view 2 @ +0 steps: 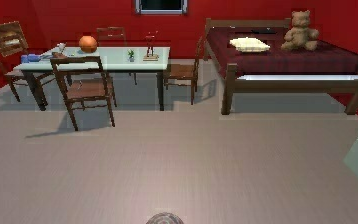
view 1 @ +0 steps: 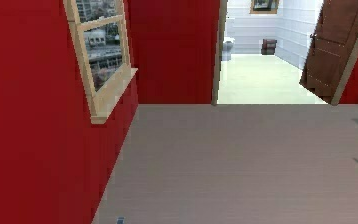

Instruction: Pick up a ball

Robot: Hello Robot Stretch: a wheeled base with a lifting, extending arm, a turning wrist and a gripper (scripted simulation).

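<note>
Orange ball (view 2: 88,43) on table (view 2: 137,61), arm side view; doorway (view 1: 259,60), forward view; end effector state unclear.

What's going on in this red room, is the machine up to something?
The robot is meant to pick up the orange ball, which rests on the pale table in the arm side view. Wooden chairs stand around the table, and a bed with a teddy bear is to its right. Grey floor lies between robot and table. Ahead, the robot faces an open doorway, with a window on the red wall at the forward view's left.
</note>
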